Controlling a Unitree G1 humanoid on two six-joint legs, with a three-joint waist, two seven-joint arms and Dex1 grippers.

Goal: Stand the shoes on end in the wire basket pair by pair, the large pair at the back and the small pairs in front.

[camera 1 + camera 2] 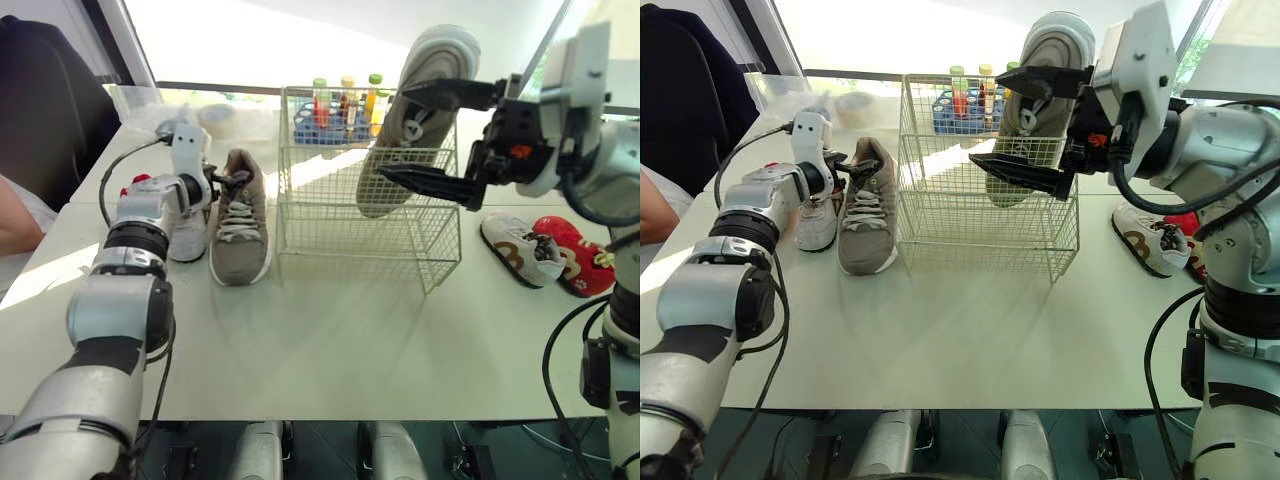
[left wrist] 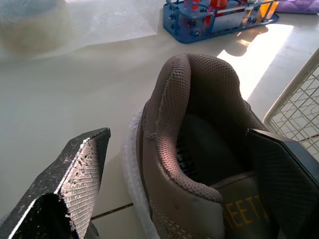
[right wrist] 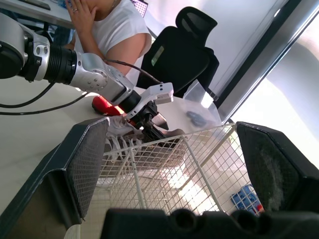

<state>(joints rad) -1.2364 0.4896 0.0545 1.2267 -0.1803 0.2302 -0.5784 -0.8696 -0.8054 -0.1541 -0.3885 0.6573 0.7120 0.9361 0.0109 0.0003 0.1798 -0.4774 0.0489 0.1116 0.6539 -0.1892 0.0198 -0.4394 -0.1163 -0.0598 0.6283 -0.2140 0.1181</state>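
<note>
Nearest, on the pale desk (image 1: 330, 350), the left claw (image 2: 177, 134) is spread open astride the heel of a tan shoe (image 1: 240, 225). The left wrist view makes this plain: one finger stands apart from the heel and the other lies close against its basket side, though contact cannot be told. From the head views, the tan shoe lies flat just left of the basket (image 1: 350, 235), with a white shoe (image 1: 188, 235) at its other side. The large shoe (image 1: 415, 110) stands on end toward the back right of the basket, laces facing the camera, its top above the rim. The right claw (image 1: 393, 132) hangs wide open before that shoe, gripping nothing. Two small shoes (image 1: 520, 250) lie on the desk right of the basket. Behind the basket sits a tube rack (image 1: 335, 120). The right wrist view adds a seated person (image 3: 114, 25) and a black chair (image 3: 184, 45) beyond the left arm.
</note>
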